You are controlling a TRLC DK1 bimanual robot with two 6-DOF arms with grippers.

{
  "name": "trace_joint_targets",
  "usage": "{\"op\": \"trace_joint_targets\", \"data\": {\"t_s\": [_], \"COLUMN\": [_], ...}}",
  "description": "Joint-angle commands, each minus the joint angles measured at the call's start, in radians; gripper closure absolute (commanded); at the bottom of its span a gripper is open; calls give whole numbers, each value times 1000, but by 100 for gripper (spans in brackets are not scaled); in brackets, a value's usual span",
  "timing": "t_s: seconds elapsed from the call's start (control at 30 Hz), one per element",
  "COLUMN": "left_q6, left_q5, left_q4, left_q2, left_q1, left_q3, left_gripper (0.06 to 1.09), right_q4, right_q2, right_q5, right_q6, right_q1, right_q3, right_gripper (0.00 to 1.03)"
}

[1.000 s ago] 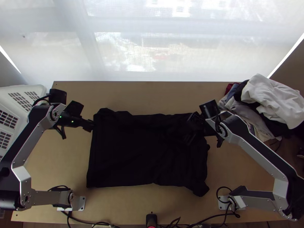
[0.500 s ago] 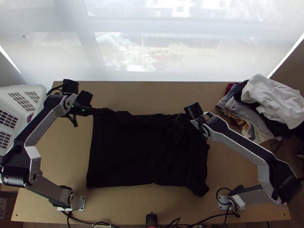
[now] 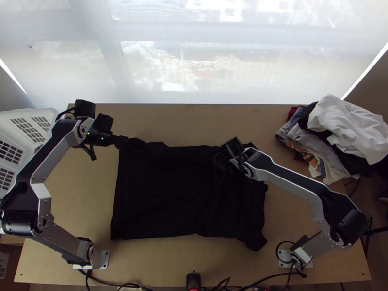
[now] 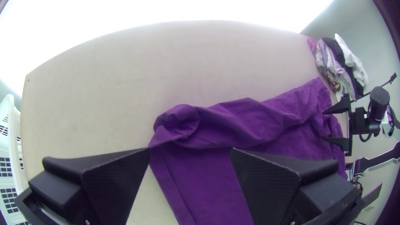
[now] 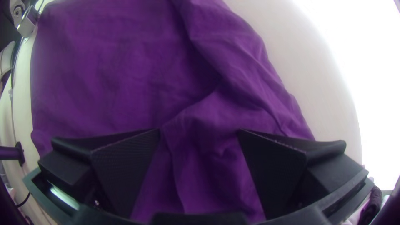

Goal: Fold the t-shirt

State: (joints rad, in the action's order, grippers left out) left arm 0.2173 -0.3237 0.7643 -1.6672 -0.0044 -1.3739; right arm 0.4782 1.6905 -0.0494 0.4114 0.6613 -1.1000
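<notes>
At the near edge of the light wooden counter point(image 3: 160, 264) sits a small black upright device point(image 3: 193, 280), with black cables point(image 3: 271, 277) on either side of it. Just beyond, the silver-and-black arms stand on pale metal mounting plates point(image 3: 103, 259), one at the near left and one at the near right.

The dark cloth t-shirt point(image 3: 160, 194) lies across the middle of the counter, laid out in a rough rectangle. Its left side runs fairly straight, a piece juts out at the near right corner, and creases and loose folds run along the far side.

The black right gripper point(image 3: 217, 164) is over the right part of the shirt towards its far side, fingers spread wide, gripping nothing. The black left gripper point(image 3: 127, 141) is at the shirt's bunched far left corner, its fingers also wide apart, with no cloth pinched.

A white slatted plastic basket point(image 3: 9, 121) stands off the left side. At the far right is a heap of mixed clothes point(image 3: 347, 126), white on top. A bright, sheer-covered window point(image 3: 194, 58) spans the far side.
</notes>
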Motion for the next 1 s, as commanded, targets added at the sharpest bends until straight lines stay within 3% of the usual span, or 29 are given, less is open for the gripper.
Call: {"op": "trace_joint_targets", "data": {"t_s": [0.0, 0.1, 0.33, 0.47, 0.97], "left_q6": [5, 5, 1, 1, -70], "left_q5": [0, 2, 2, 2, 2], "left_q4": [-2, -6, -8, -10, -10], "left_q2": [-6, -12, -34, -51, -221], "left_q1": [18, 18, 18, 18, -101], "left_q3": [-5, -8, -28, -36, -165], "left_gripper": [15, 15, 14, 13, 14], "right_q4": [-26, -33, -47, -46, -23], "right_q2": [49, 67, 92, 80, -5], "right_q5": [0, 2, 0, 0, 0], "right_q6": [-17, -16, -6, -6, -11], "right_q1": [21, 20, 14, 3, -19], "right_q3": [5, -1, -20, -27, -26], "right_gripper": [16, 20, 77, 100, 100]}}
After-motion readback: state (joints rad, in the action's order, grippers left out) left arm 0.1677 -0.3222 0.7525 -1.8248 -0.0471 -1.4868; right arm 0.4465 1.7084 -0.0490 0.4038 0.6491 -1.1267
